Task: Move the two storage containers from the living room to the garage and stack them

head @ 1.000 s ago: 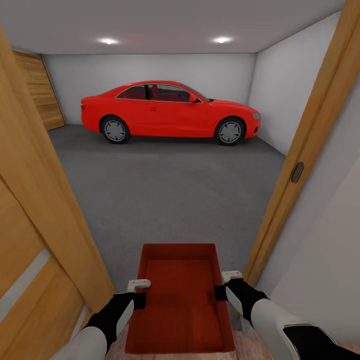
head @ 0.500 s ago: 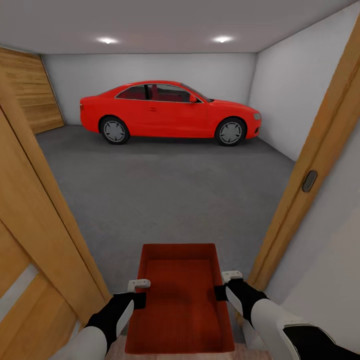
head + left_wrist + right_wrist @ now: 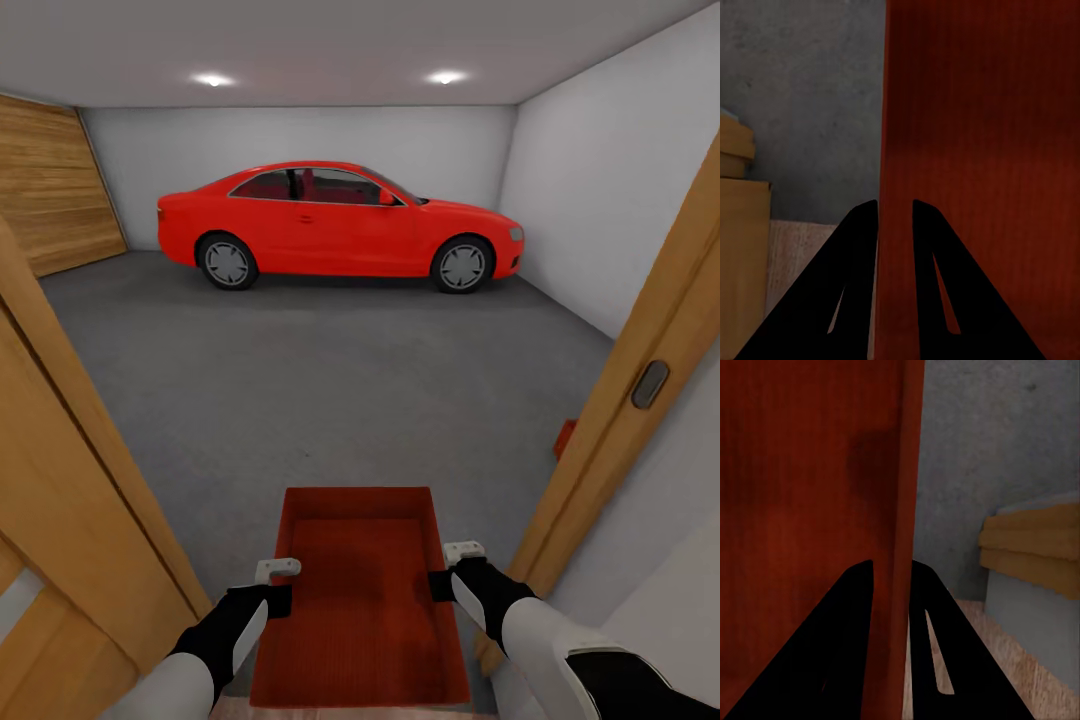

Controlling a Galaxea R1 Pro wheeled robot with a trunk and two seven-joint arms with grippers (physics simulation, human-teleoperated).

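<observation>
One red-orange storage container (image 3: 360,600) hangs low in front of me in the head view, held level between both arms. My left gripper (image 3: 281,590) is shut on its left wall and my right gripper (image 3: 446,580) is shut on its right wall. In the left wrist view the left gripper (image 3: 895,206) straddles the wall of the container (image 3: 982,150). In the right wrist view the right gripper (image 3: 891,566) pinches the rim of the container (image 3: 810,472). The garage's dark grey floor (image 3: 320,380) lies ahead. A small red-orange corner (image 3: 565,437) peeks from behind the right door frame; I cannot tell what it is.
I stand in a doorway between a wooden door and frame on the left (image 3: 70,450) and a wooden jamb on the right (image 3: 640,400). A red car (image 3: 335,220) is parked along the back wall. Wooden panelled doors (image 3: 55,200) close the far left.
The camera has advanced through the doorway, so both door frames slid outward and more garage floor shows. The small red-orange corner came into view at the right. Both grips on the container are unchanged.
</observation>
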